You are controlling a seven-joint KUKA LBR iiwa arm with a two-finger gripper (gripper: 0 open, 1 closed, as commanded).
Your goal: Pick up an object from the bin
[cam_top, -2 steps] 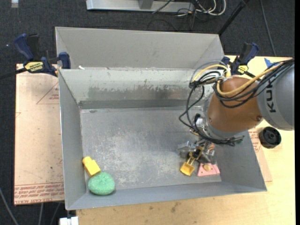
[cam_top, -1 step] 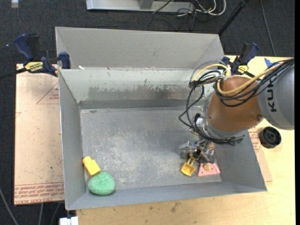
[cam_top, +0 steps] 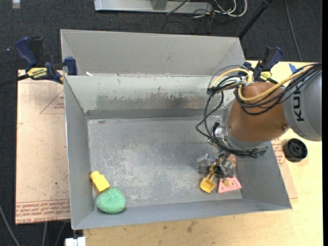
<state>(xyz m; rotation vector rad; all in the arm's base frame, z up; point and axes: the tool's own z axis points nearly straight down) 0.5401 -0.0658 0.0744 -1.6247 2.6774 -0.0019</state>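
My gripper [cam_top: 216, 167] hangs low over the bin's right front part, under the orange-brown cover. The small yellow piece [cam_top: 207, 184] at the gripper's lower end is the tip of one of its fingers. A flat pink triangle [cam_top: 229, 185] lies right beside the yellow piece, on its right. The cover and cables hide the gripper's upper part.
In the front left corner of the bin a yellow block [cam_top: 99, 181] lies against a round green sponge-like ball [cam_top: 110, 201]. The arm reaches in over the right wall, and the sloped walls stand close to the gripper on the right and front.
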